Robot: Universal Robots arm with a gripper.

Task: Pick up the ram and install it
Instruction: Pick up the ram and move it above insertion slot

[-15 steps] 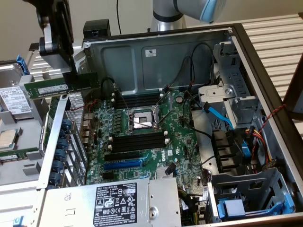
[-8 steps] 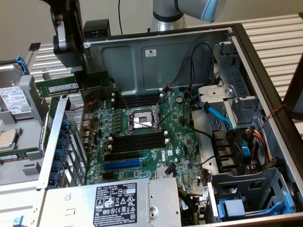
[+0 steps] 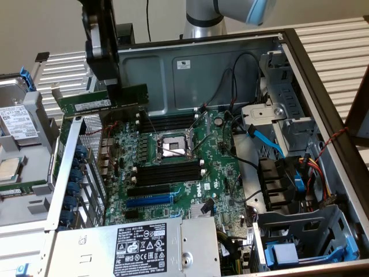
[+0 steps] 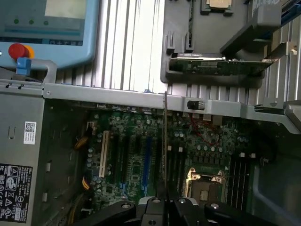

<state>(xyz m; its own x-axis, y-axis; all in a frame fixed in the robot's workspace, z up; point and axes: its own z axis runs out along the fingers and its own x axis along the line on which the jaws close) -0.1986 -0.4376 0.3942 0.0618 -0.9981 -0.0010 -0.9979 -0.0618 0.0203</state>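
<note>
The ram (image 3: 86,102) is a long green stick with a white label. It hangs level above the back left corner of the open computer case, over the case's left wall. My gripper (image 3: 115,94) comes down from above, shut on the stick right of its middle. In the wrist view the ram (image 4: 164,141) shows edge-on as a thin line running out from the gripper (image 4: 165,201) over the motherboard (image 4: 136,165). Black memory slots (image 3: 168,174) lie in front of the CPU socket (image 3: 172,145), and more slots (image 3: 167,122) lie behind it.
A blue expansion slot (image 3: 149,201) and a silver power supply (image 3: 138,245) lie near the front. Cables and drive cages (image 3: 288,179) crowd the exterior view's right. A hard drive (image 3: 17,122) sits outside on the left. A teach pendant (image 4: 47,28) and a grey parts tray (image 4: 211,42) lie beyond the case.
</note>
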